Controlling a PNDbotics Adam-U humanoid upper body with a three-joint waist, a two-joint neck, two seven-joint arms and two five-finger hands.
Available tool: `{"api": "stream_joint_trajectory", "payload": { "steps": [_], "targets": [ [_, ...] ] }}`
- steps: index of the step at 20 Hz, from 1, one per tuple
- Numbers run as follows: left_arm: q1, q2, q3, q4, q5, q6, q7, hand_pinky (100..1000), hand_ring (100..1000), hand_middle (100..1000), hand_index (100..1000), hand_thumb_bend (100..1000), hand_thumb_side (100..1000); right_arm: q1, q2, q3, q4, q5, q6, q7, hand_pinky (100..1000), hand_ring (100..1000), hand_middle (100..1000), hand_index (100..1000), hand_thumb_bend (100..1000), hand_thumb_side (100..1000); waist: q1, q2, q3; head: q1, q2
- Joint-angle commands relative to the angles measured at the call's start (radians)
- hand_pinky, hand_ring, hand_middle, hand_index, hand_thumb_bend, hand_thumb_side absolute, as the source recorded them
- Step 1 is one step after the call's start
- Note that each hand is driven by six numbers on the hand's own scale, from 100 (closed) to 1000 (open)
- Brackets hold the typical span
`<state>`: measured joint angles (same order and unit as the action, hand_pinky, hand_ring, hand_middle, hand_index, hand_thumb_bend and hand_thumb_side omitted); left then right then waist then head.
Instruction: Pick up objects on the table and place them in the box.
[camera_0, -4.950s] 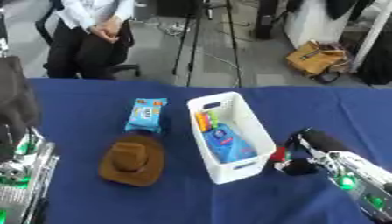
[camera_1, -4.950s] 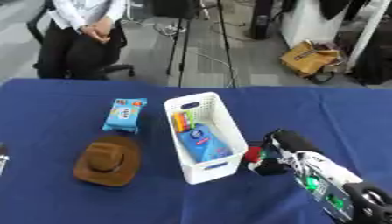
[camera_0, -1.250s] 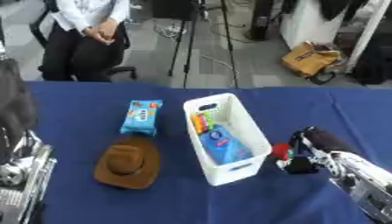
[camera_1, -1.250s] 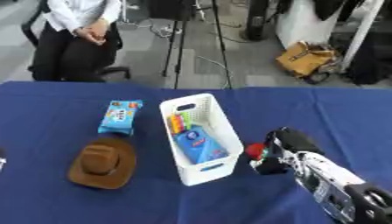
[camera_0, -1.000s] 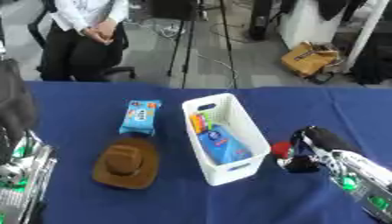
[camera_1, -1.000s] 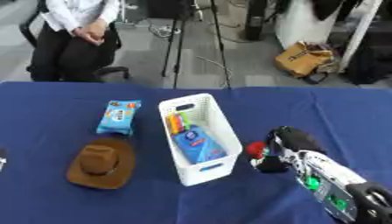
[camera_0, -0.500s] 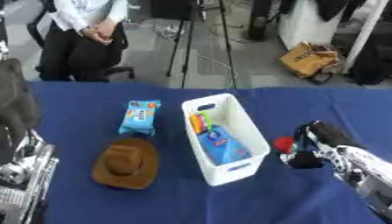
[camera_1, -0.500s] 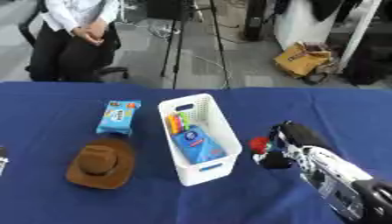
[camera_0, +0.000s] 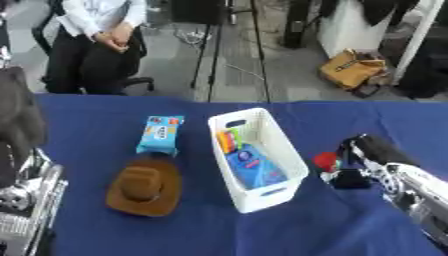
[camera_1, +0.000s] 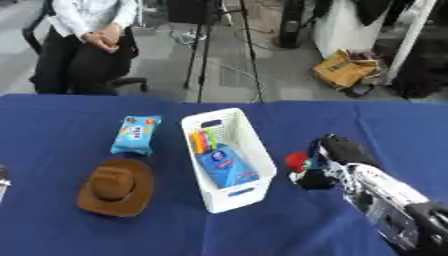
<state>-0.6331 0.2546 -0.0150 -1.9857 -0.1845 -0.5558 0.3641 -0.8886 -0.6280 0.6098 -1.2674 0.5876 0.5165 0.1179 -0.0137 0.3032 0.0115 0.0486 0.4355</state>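
Right hand (camera_1: 325, 161) curled on a red thing (camera_1: 297, 160); box (camera_1: 226, 159) just to its left. Next: lift, carry over the rim.

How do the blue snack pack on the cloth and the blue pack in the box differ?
The snack pack lies flat on the blue table, left of the white box; the blue pack sits inside the box. The snack pack is lighter blue, the boxed one darker. Both are blue packets.

Even, bright indoor light is cast from above; soft blur is seen throughout, smeared most around the right hand (camera_1: 337, 160).
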Motion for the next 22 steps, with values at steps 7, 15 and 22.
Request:
{"api": "stream_joint_trajectory", "payload": {
  "steps": [7, 15, 22],
  "targets": [
    [-0.013, 0.009, 0.007, -0.014, 0.003, 0.004, -0.003, 901, 942, 885, 985, 100, 1000, -0.037, -0.047, -0.02, -0.058, -0.005, 0.018, -0.004, 846, 818, 488, 593, 327, 533, 0.0, -0.031, -0.004, 0.002, -0.004],
    [-0.011, 0.01, 0.006, -0.014, 0.003, 0.005, -0.003, 901, 942, 885, 985, 100, 1000, -0.066, -0.065, -0.018, -0.117, -0.003, 0.041, 0.007, 846, 816, 484, 591, 317, 552, -0.002, -0.037, -0.01, 0.005, -0.002],
    [-0.008, 0.01, 0.005, -0.014, 0.003, 0.005, -0.004, 901, 942, 885, 985, 100, 1000, -0.094, -0.078, -0.017, -0.164, 0.001, 0.054, 0.021, 846, 815, 482, 589, 311, 562, -0.008, -0.04, -0.014, 0.009, -0.003]
  ]
}}
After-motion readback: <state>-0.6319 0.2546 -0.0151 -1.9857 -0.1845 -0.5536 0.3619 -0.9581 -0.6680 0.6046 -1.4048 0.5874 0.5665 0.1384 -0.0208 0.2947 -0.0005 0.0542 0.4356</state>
